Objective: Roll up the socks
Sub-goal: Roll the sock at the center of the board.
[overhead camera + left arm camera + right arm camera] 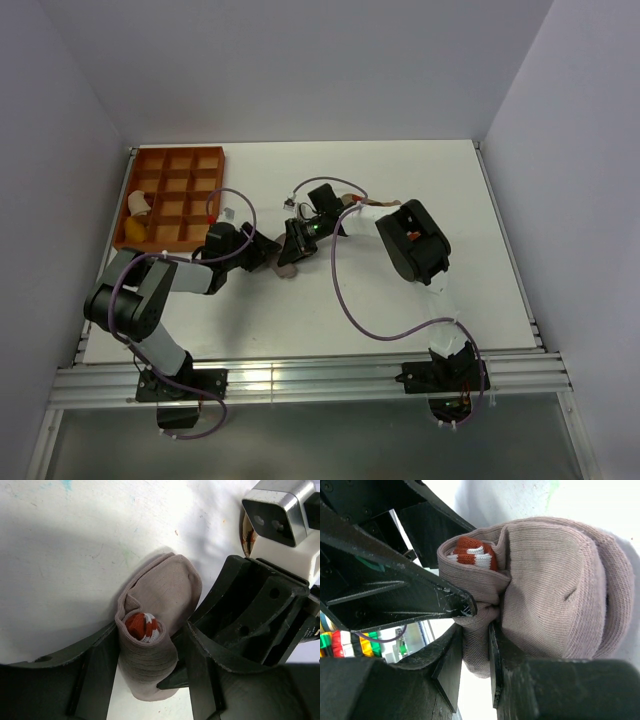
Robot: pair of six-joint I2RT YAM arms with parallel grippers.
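Observation:
The grey-brown sock lies rolled on the white table between the two arms, its red-and-white cuff tucked inside the roll. My left gripper straddles the roll, which fills the space between its fingers. My right gripper comes from the opposite side and is shut on a fold of the sock's outer layer. A scrap of tan and red fabric, probably the argyle sock, shows behind the right wrist and is mostly hidden.
An orange compartment tray stands at the back left, with a white item and a yellow item in its left cells. Purple cables loop over both arms. White walls enclose the table.

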